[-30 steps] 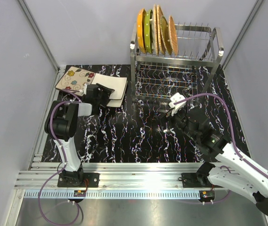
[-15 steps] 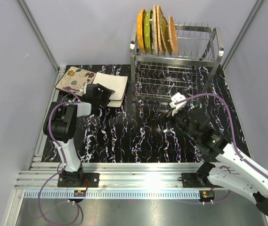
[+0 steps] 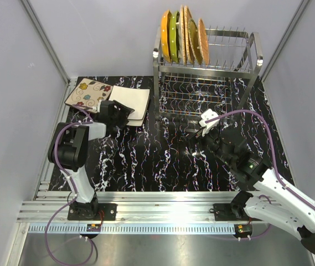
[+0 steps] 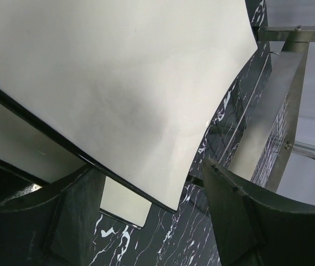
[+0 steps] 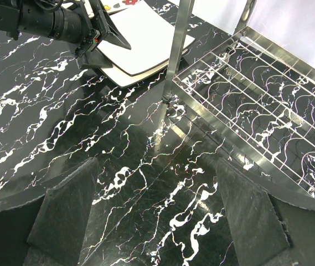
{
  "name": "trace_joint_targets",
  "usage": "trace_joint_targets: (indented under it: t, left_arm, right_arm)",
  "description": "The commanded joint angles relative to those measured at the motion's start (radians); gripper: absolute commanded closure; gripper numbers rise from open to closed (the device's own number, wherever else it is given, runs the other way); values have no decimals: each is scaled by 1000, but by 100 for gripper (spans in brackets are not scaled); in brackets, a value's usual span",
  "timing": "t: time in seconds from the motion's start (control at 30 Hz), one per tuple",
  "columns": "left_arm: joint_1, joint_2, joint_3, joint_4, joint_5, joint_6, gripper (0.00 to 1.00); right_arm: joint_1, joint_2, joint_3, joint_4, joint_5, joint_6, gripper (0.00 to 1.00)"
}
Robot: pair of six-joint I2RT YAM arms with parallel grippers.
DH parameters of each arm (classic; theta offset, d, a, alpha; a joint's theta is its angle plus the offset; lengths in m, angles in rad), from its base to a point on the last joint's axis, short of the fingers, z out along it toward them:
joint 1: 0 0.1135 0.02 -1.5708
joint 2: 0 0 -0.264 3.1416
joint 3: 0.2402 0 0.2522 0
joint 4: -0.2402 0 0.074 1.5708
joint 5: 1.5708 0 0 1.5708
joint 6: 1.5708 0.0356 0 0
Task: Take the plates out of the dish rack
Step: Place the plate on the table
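Dish rack (image 3: pixel 201 71), far edge: plates (image 3: pixel 184 36) upright in top tier. My left gripper (image 3: pixel 127 111) spread wide at white square plates (image 3: pixel 137 98), far-left; right gripper (image 5: pixel 154 166) wide, empty.

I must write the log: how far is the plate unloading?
Done: a floral plate and two stacked white plates lie on the table. In hand: nothing; the left pincer is open at the white stack, the right pincer open and empty. Left: several plates stand in the dish rack.

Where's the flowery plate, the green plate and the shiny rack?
flowery plate (image 3: pixel 86 93), top view, middle of its face.
green plate (image 3: pixel 174 34), top view, its upright rim.
shiny rack (image 3: pixel 255 51), top view, right corner post.
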Motion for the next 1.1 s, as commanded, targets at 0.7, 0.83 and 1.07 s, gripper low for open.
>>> trace_joint_targets:
  t: [0.7,0.83,1.07]
  left_arm:
    - [15,-238,-163,64,78,93,27]
    - [19,-363,-222,18,106,188,27]
    - [19,-699,-266,-239,63,479,27]
  right_arm:
    - [-14,-4,40,25,-30,-28,6]
    - [-14,10,92,13,-57,-60,4]
    - [-13,68,270,-42,-120,-106,2]
